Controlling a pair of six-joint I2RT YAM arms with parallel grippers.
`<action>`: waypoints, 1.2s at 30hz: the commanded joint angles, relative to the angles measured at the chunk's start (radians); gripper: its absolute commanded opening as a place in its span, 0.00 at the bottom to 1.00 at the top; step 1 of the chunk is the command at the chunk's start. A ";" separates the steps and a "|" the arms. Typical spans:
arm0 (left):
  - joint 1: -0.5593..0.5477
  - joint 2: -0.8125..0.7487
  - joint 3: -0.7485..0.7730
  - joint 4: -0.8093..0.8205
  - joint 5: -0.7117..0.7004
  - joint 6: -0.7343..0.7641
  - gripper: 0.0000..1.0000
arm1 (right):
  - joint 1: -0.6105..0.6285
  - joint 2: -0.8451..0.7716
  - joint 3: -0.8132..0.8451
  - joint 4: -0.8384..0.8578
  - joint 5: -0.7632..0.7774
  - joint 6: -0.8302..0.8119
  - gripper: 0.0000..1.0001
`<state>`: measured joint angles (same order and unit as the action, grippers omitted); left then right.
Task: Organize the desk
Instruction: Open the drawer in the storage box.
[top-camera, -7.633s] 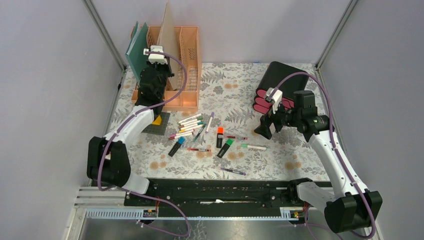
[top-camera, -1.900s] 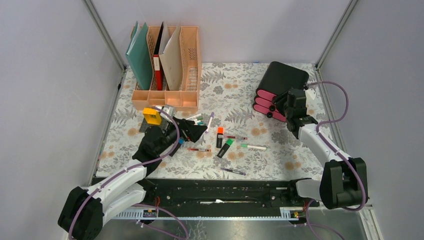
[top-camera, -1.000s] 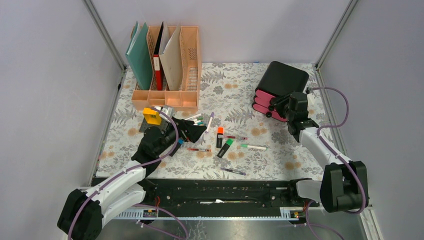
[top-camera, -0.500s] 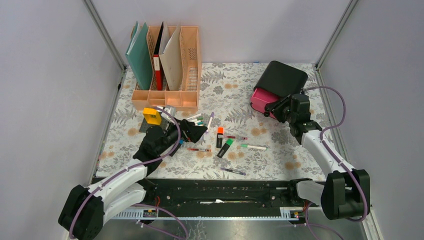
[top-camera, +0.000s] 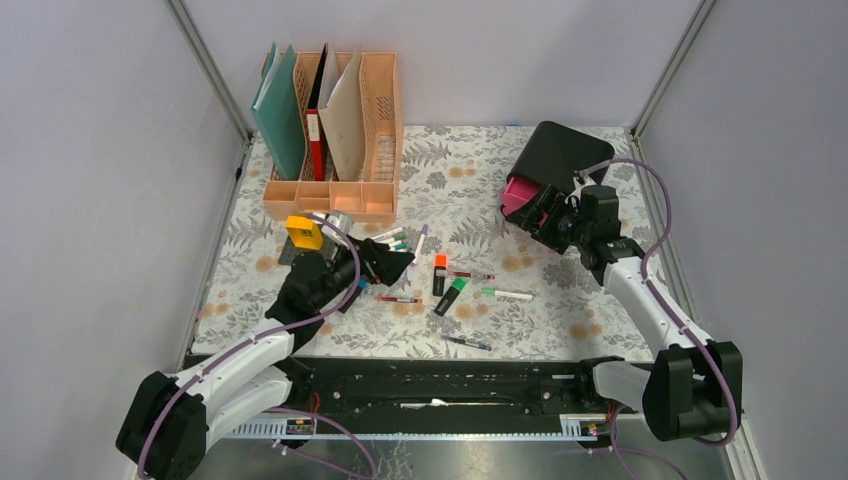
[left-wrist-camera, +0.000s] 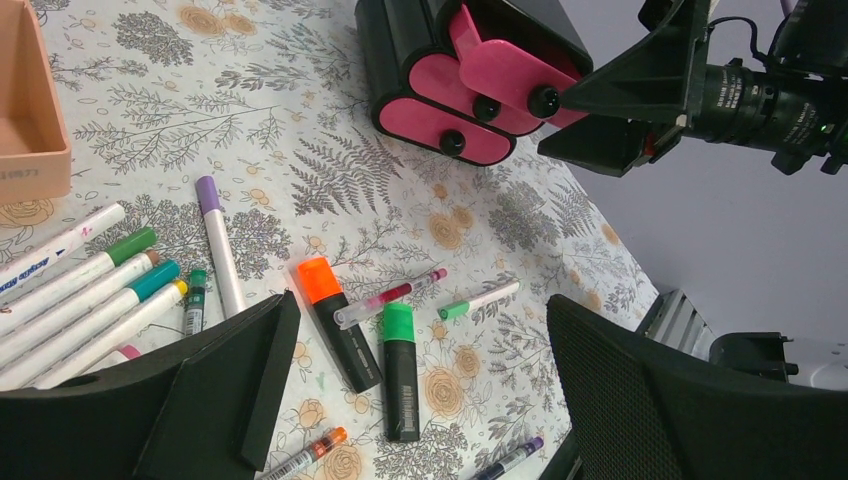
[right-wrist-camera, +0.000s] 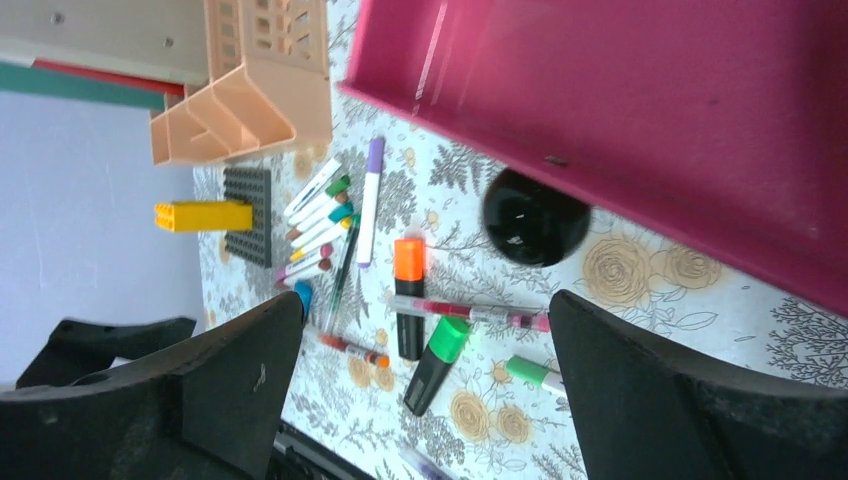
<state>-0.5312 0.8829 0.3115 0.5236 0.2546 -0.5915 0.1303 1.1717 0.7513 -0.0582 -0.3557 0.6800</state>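
While my left gripper (left-wrist-camera: 420, 315) hangs spread and empty, an orange-capped black highlighter (left-wrist-camera: 340, 325) lies just under it on the white fern-and-flower cloth desk (left-wrist-camera: 300, 130). My right gripper (right-wrist-camera: 425, 300) is spread too, the desk beneath it, the round black knob (right-wrist-camera: 535, 217) of a pink plastic drawer (right-wrist-camera: 650, 110) just ahead between its fingers; contact I cannot tell.

Overhead plus two low desk (top-camera: 560, 310) close-ups

Nothing reads clearly from here: the white marker (left-wrist-camera: 60, 243) and the green-capped black highlighter (left-wrist-camera: 402, 385) both carry small print, but it is too blurred to make out.
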 joint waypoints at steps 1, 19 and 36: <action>0.000 -0.029 0.025 0.028 0.000 0.015 0.99 | 0.006 -0.065 0.076 -0.065 -0.110 -0.121 1.00; 0.000 0.011 0.090 -0.027 0.038 -0.092 0.99 | 0.006 -0.232 0.289 -0.427 -0.216 -0.949 1.00; -0.117 0.110 0.186 -0.417 -0.016 -0.073 0.99 | 0.005 -0.231 0.119 -0.453 -0.489 -1.188 1.00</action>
<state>-0.5625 0.9810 0.4118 0.2256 0.3420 -0.6891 0.1310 0.9611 0.8654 -0.4927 -0.8310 -0.4305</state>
